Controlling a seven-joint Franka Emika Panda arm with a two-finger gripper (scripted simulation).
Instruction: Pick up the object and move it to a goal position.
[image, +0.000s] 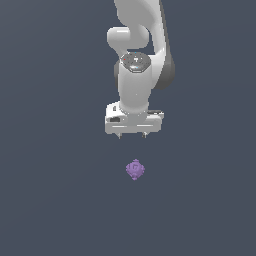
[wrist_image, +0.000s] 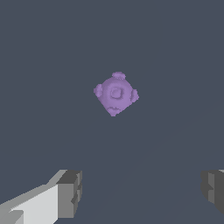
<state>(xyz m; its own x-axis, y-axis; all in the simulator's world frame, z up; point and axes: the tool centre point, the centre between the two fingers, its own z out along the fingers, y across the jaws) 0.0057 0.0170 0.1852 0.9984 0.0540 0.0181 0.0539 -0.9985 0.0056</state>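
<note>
In the exterior view the far left is nothing but flat slate-grey ground (image: 50, 200), evenly lit and unmarked. Toward the middle stands the white arm (image: 134, 75), coming down from twelve o'clock with its wrist pointed straight at the ground, and below the wrist sits the gripper (image: 132, 135), its two short fingertips showing as small dark stubs under the white hand block. The jaws stand well apart, with clear space between them (the wrist view confirms it, one grey finger pad (wrist_image: 70, 192) at each lower corner and bare ground between). At six o'clock from the gripper, apart from it and not touched by either finger, lies the object (image: 135, 169), a small purple lumpy faceted thing resting on the ground. In the wrist view the object (wrist_image: 116, 93) shows knobbly bumps around its edge and a ringed dimple in its face.
</note>
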